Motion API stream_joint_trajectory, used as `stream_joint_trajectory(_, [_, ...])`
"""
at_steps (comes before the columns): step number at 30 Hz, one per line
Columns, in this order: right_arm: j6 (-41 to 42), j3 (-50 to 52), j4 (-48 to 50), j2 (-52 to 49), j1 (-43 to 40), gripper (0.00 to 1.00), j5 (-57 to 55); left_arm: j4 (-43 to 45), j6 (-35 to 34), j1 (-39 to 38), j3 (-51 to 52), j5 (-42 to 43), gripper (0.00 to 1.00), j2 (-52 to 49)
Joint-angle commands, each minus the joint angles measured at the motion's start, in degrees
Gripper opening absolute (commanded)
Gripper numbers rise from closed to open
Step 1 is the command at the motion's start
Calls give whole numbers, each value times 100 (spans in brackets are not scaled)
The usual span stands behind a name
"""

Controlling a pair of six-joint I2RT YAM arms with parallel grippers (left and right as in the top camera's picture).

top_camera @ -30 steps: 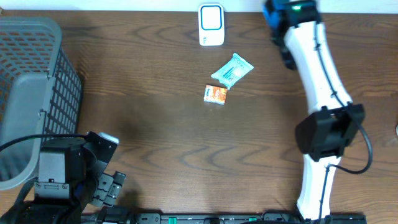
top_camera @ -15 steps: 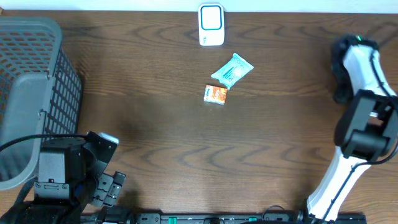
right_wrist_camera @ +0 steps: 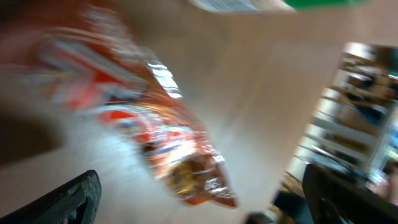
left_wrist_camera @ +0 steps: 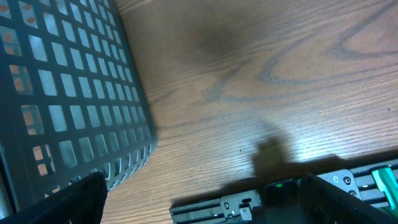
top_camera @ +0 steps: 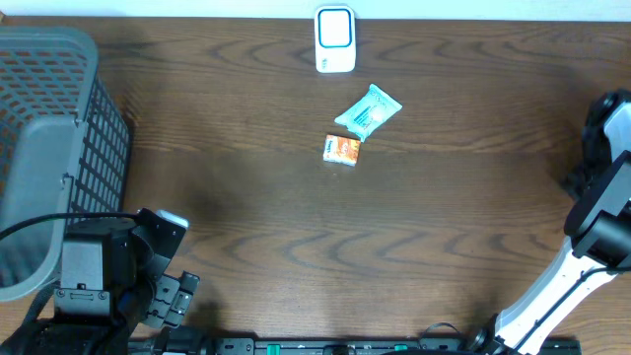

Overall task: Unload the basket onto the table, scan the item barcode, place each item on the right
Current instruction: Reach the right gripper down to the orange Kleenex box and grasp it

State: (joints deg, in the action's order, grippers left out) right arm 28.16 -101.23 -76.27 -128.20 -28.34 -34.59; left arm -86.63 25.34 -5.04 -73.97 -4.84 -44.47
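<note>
At the near left corner of the desk the left arm sits folded low over its base, a black cable looping across it. Its wrist camera looks steeply down at the wood. The left gripper is released, its two dark fingers showing at the bottom corners of that view with only bare wood and the near rail between them. The grey mesh basket stands just to the left of this arm and runs back to the far left corner.

At the right edge of the desk the right arm rises from its near base. Its white link leans out to the right and its black upper joints are partly cut off by the frame. The right gripper is spread wide with nothing in it. Its wrist view is badly blurred and shows a shiny orange-red wrapper ahead of the fingers; where that wrapper lies cannot be told.

Past the middle of the desk, well apart from both arms, lies a small orange box. A teal packet lies just beyond it, to the right. The white scanner stands at the far edge.
</note>
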Motion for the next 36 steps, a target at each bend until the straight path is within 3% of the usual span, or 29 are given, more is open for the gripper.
stream_joint_trajectory(1, [-555,-409,-46,2,398,99,793,-11,7,-13,-39,-31,98,26])
stream_joint_trajectory(7, [-608,-588,39,31,1635,99,1331,-11,7,-13,-39,-31,98,26])
stream_joint_trajectory(11, [-1027,-588,302,31,2653,99,2758,-11,7,-13,-39,-31,98,26])
stream_joint_trajectory(18, [-892,-586,789,31,3884,99,4813,-11,7,-13,-39,-31,98,26])
stream_joint_trajectory(19, [-863,-586,804,31,4024,96,4929,-11,7,-13,-39,-31,98,26])
stream_joint_trajectory(21, [-514,-586,841,31,4288,77,5038,-11,7,-13,-39,-31,98,26])
stream_joint_trajectory(22, [-289,-586,866,31,4417,56,5036,-11,7,-13,-39,-31,98,26])
stream_joint_trajectory(25, [-9,-586,1158,31,4802,9,5027,-11,7,-13,-39,-31,98,26])
stream_joint_trajectory(26, [-9,-586,1307,31,4909,2,4983,-11,7,-13,-39,-31,98,26])
stream_joint_trajectory(28, [-9,-584,1652,26,5106,1,4804,-11,7,-13,-39,-31,98,26])
stream_joint_trajectory(31, [-11,-584,2251,24,5390,12,4118,-11,7,-13,-39,-31,98,26])
stream_joint_trajectory(36, [-15,-579,2920,-118,5584,9,2927,-11,7,-13,-39,-31,98,26])
